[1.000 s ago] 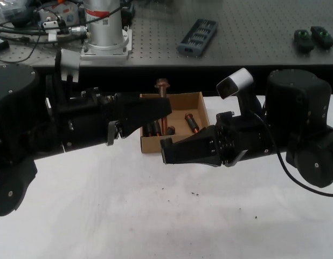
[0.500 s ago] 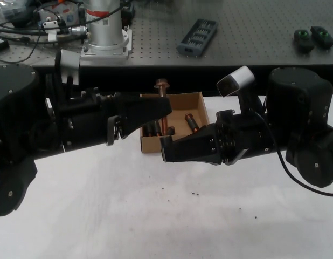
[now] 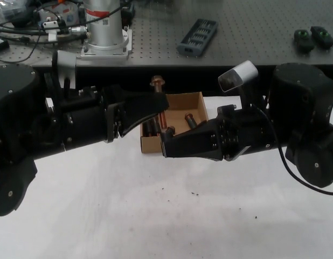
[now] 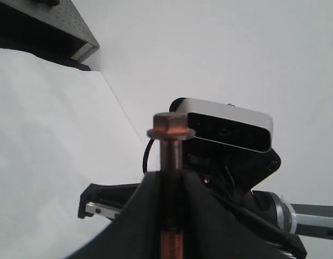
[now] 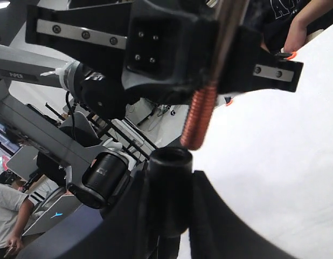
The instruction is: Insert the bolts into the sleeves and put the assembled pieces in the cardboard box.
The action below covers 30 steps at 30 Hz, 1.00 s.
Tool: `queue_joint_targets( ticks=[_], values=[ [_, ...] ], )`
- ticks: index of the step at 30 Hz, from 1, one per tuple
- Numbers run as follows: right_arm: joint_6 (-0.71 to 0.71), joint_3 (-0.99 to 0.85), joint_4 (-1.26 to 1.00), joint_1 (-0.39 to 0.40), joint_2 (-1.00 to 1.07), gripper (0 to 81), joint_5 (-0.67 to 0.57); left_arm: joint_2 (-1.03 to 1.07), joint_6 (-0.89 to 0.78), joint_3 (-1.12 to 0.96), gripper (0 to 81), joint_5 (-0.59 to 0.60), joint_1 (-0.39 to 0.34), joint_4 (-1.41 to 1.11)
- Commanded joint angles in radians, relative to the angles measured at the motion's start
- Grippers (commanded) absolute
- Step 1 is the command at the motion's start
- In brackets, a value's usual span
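My left gripper (image 3: 162, 105) is shut on a copper bolt (image 3: 158, 97), holding it upright with the flanged hex head up, over the near left part of the cardboard box (image 3: 201, 101). In the left wrist view the bolt (image 4: 171, 156) rises between the two dark fingers (image 4: 147, 216). My right gripper (image 3: 167, 143) sits at the box's front wall, shut on a black sleeve (image 5: 169, 189) with its mouth up. In the right wrist view the bolt's threaded end (image 5: 201, 116) hangs just above and slightly beside the sleeve's mouth, apart from it. Copper-and-black pieces (image 3: 191, 120) lie in the box.
A white cloth (image 3: 182, 216) covers the near bench. Behind the box, the grey perforated bench carries a metal post base (image 3: 104, 32), a blue-grey rack (image 3: 197, 35), two black parts (image 3: 313, 38) and cables (image 3: 15, 24) at far left.
The left gripper has carried the bolt slightly left and up. The right gripper has risen a little with the sleeve, closing in under the bolt's threaded end.
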Motion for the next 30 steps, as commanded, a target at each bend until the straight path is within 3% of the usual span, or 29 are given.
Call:
queue_joint_targets(
  ticks=[1,14,30],
  values=[
    [-0.008,-0.007,-0.010,-0.008,0.000,4.3,-0.017,-0.001,0.027,-0.011,0.6,0.054,-0.002,-0.026],
    [-0.029,-0.006,-0.024,-0.008,0.000,4.3,0.036,-0.001,0.121,-0.011,0.6,0.053,-0.002,-0.062],
    [-0.003,-0.006,-0.078,-0.008,0.000,4.3,0.092,-0.001,0.054,-0.010,0.6,-0.015,-0.002,-0.092]
  ],
)
